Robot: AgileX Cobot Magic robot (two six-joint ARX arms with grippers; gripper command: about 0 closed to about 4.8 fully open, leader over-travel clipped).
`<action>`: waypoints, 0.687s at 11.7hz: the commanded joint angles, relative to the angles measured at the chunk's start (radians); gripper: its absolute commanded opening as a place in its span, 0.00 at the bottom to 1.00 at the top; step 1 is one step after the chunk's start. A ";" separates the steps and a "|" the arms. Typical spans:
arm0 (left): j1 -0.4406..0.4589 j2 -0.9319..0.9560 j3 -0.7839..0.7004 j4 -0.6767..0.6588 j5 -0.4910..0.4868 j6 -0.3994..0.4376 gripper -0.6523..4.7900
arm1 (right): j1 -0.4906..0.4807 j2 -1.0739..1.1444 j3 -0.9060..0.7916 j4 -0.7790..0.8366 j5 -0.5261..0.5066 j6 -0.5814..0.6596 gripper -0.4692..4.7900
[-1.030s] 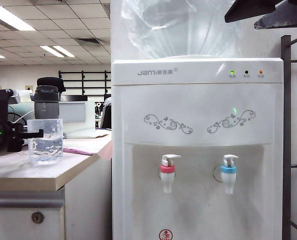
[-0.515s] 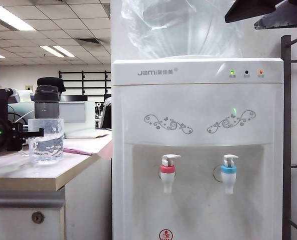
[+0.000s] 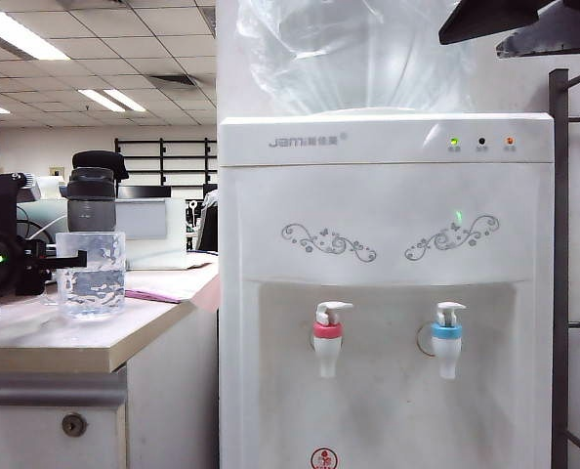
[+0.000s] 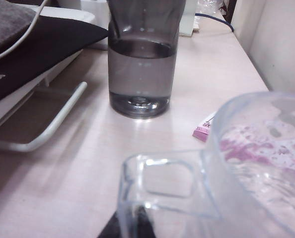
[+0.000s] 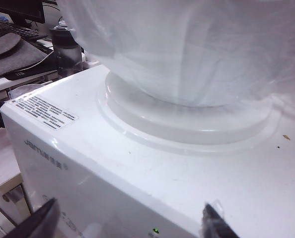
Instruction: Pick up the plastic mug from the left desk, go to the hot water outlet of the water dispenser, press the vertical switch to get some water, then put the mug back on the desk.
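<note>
Left gripper closed on plastic mug handle, apparently thinly; lifting may tilt it. Right gripper open above water dispenser.

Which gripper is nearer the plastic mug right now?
Left. The left gripper is shut on the plastic mug at its handle on the desk; the right gripper is up over the water dispenser, jaws open.

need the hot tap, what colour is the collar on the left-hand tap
Pink-red, on the hot water outlet; the exterior view shows it best.
</note>
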State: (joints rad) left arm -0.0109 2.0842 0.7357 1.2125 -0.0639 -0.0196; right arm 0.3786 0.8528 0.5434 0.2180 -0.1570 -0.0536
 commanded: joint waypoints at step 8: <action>-0.002 -0.091 -0.048 -0.029 -0.002 0.012 0.11 | 0.001 -0.003 0.004 0.001 0.002 -0.003 0.80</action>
State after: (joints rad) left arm -0.0113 2.0132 0.6994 1.1622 -0.0639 -0.0143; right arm 0.3786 0.8524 0.5434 0.2146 -0.1570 -0.0536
